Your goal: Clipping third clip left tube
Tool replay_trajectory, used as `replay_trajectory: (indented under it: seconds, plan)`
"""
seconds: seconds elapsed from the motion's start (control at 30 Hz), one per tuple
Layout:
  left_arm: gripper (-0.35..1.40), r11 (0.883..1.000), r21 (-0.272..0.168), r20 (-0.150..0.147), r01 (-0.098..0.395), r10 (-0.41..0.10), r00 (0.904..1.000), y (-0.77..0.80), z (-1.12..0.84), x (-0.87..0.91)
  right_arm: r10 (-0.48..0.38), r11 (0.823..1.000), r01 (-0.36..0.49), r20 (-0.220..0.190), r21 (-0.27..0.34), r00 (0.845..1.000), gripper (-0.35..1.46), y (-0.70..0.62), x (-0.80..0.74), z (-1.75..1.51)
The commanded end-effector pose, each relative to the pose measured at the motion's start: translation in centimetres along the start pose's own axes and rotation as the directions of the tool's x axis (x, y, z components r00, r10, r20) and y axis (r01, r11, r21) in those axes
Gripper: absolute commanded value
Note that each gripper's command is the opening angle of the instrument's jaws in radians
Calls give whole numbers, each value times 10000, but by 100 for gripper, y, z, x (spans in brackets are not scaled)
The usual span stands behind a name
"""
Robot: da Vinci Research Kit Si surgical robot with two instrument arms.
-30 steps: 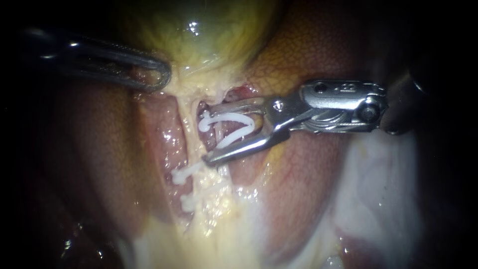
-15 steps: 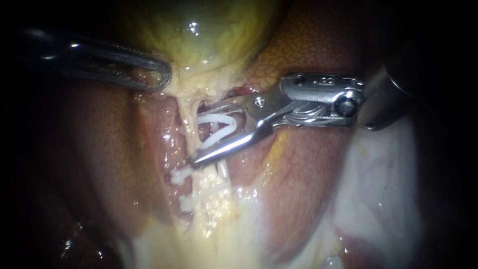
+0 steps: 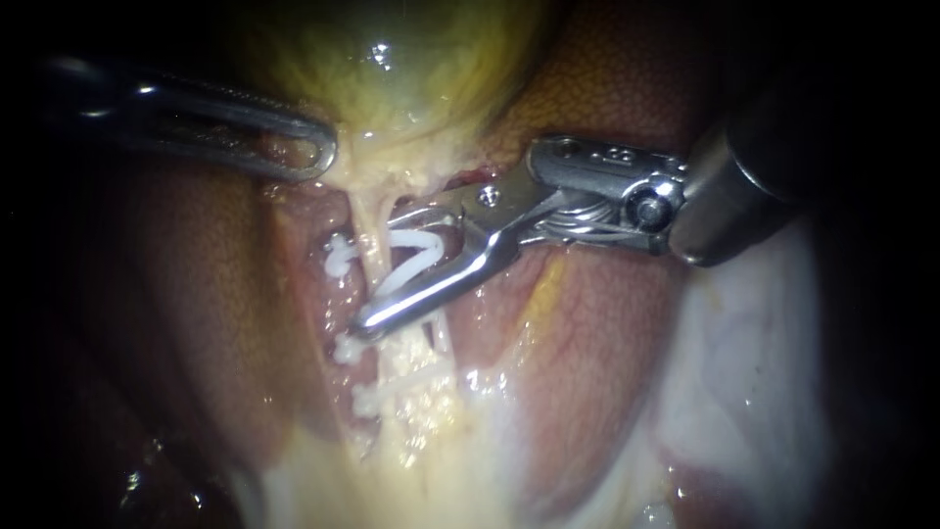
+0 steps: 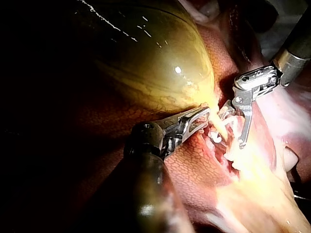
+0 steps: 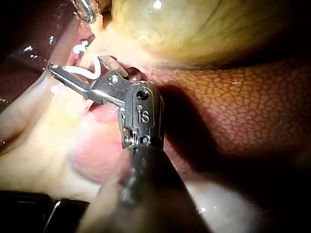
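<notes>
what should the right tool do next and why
Probably squeeze shut: the right tool holds the open clip astride the tube, its tip past the far side, above the two set clips.

Yellow-green gallbladder [image 3: 411, 59] is glistening up top, mottled red-brown liver [image 3: 607, 88] is lying beside and below it, pale whitish tissue [image 3: 744, 362] is spreading lower right.
</notes>
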Motion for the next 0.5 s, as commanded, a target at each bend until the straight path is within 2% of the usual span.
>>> replay_trajectory:
  seconds: [0.03, 0.23, 0.5]
  plan:
    - [-35, 10000, 6, 0, 0, 0, 10000, 0, 0, 0, 13, 10000, -13, -18, 39, 10000, 43, -2, 5, 0]
    - [-35, 10000, 6, 0, 0, 0, 10000, 0, 0, 0, 191, 9997, -188, -210, 157, 9996, 42, -8, 19, 2]
    - [-35, 10000, 8, -1, -1, 1, 10000, 0, 0, 0, 551, 9985, -548, -295, 90, 9980, 40, -3, 23, 6]
